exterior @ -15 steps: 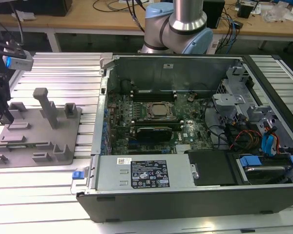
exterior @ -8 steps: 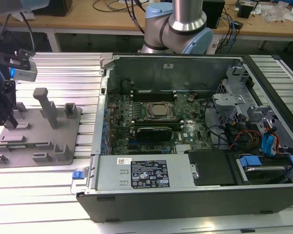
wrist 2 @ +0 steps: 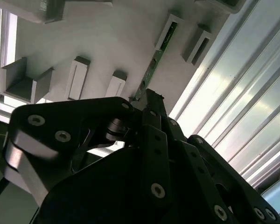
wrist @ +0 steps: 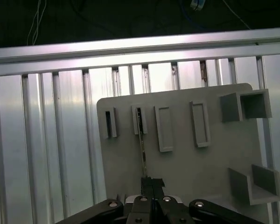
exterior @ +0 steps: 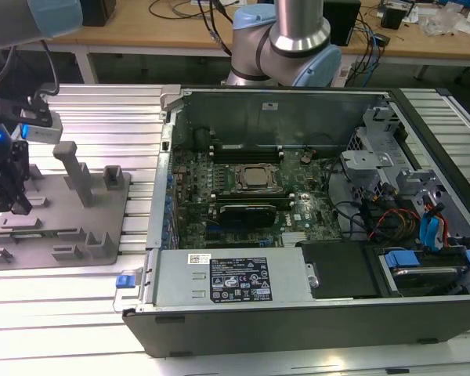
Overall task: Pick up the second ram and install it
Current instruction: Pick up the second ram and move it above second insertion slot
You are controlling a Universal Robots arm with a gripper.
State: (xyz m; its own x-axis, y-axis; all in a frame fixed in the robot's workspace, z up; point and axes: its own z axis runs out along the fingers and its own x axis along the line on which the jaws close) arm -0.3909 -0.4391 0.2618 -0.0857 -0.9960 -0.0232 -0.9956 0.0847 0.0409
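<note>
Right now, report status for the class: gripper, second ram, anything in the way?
Gripper shut above second ram. Ram's far end in grey fixture slot. Neighbouring blocks stand apart.

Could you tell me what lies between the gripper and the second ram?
Nothing: in both wrist views the gripper is above the second ram, which stands edge-on on the grey fixture plate.

Wooden workbench, perhaps cable-strewn

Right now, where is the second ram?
In both wrist views the second ram lies edge-on along the grey fixture plate, one end in a slot block, the other below the gripper.
</note>
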